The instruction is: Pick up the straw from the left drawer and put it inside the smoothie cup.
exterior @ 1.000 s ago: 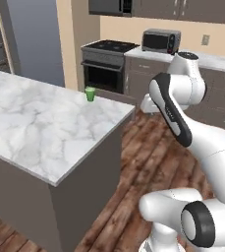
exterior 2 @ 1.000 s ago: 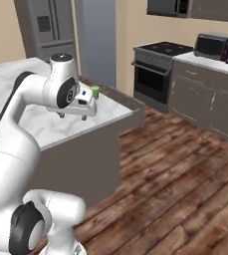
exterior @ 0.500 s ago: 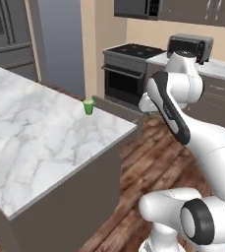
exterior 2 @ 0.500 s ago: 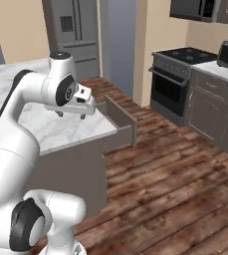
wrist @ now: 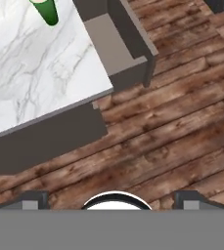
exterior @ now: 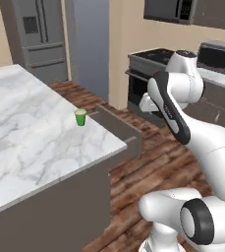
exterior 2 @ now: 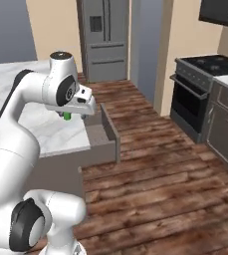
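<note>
Marble top: white stone with grey veining caps the kitchen island (exterior: 30,142), over flat grey-brown cabinet sides.
Smoothie cup: small bright green tapered smoothie cup (exterior: 80,117) stands upright on the marble near the island's edge above the drawer; from the hand camera it sits at the top edge of the picture (wrist: 46,10).
Left drawer: plain box-shaped left drawer (exterior: 120,129) is pulled out from the island's side, with thin walls and a flat front panel; its visible floor (wrist: 111,46) is bare grey-brown.
Straw: cannot be made out in the drawer.
Gripper: gripper (exterior 2: 88,107) hangs off the island's edge beside the drawer, its two dark tips spread wide apart (wrist: 112,199), nothing between them.
Floor: dark reddish wood planks.
Writing: none legible.
</note>
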Motion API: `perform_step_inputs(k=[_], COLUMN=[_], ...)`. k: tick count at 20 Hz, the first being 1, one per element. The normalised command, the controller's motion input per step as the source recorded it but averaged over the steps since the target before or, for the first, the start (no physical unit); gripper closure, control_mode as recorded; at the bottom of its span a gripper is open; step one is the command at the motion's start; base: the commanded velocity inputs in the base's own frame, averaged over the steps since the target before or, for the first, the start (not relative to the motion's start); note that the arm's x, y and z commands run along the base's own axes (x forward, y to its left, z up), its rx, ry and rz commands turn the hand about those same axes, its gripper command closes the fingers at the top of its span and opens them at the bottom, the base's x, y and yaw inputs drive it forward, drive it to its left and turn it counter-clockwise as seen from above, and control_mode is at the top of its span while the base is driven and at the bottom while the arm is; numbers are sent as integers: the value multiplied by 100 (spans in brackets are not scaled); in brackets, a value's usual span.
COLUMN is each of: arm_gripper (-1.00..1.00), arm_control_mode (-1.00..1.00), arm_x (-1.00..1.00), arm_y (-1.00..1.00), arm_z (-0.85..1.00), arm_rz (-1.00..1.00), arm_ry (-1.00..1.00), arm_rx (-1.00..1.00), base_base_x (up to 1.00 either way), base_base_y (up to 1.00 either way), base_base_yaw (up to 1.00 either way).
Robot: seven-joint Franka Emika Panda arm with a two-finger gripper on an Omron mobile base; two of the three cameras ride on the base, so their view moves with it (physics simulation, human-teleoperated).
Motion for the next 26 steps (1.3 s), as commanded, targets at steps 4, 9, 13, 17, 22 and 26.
perform_step_inputs(k=[4,9,13,17,22,26], arm_gripper=[-100,-100,-100,-100,-100,-100], arm_control_mode=[100,100,100,100,100,100], arm_x=[0,0,0,0,0,0], arm_y=[0,0,0,0,0,0], arm_z=[0,0,0,0,0,0], arm_rz=[0,0,0,0,0,0], arm_ry=[0,0,0,0,0,0], arm_rx=[0,0,0,0,0,0], base_base_x=[64,68,62,67,52,28], base_base_y=[-52,-32,-33,-31,-32,-36], base_base_yaw=[44,44,43,41,28,18])
